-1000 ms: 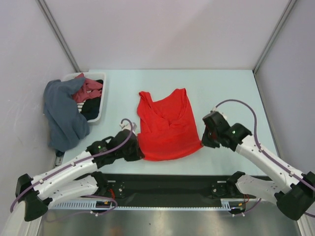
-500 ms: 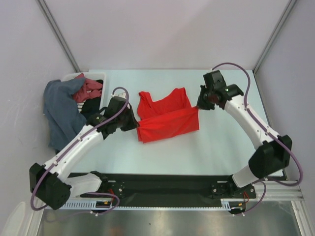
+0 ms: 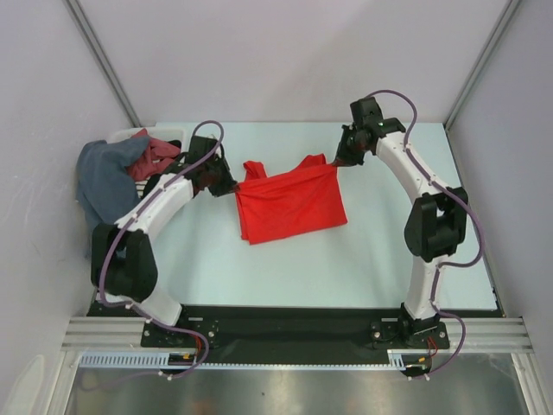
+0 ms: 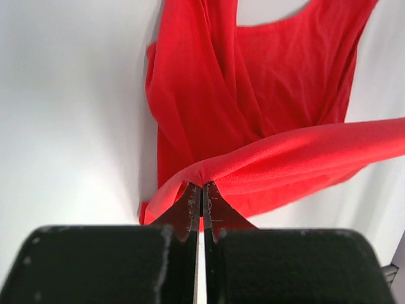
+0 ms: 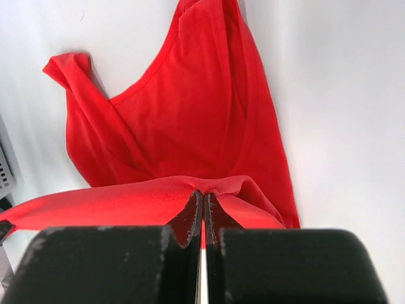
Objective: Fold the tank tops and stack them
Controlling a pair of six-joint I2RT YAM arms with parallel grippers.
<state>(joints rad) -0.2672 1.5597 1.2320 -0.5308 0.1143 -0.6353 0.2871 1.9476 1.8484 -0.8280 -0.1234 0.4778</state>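
Top external view shows the red tank top (image 3: 289, 206) lying in the middle of the desk (image 3: 371, 259), a little toward the far side. The cloth is doubled over: its upper layer reaches from a fold at the near side up to one edge that is stretched between the two arms. The left pincer (image 3: 226, 185) is clenched on the left end of this edge, and the right pincer (image 3: 339, 161) is clenched on the right end. The edge runs almost straight between them, just in front of the shoulder straps (image 3: 256, 169), which stay flat on the desk.

At the far left corner stands a white basket (image 3: 173, 132) with a pink cloth (image 3: 154, 157) inside it. A grey cloth (image 3: 104, 186) hangs over its left rim and down onto the desk. I cannot tell if a navy top is in the basket, because the left arm covers part of it.

From the left wrist camera, the left pincer (image 4: 202, 193) has both fingers pressed together on a small pinch of the red tank top (image 4: 278, 82), and the held edge goes away to the right, lifted above the layer under it. From the right wrist camera, the right pincer (image 5: 203, 206) grips a pinch of the red tank top (image 5: 190, 120) in the same way, and the neckline and straps are visible below on the desk.
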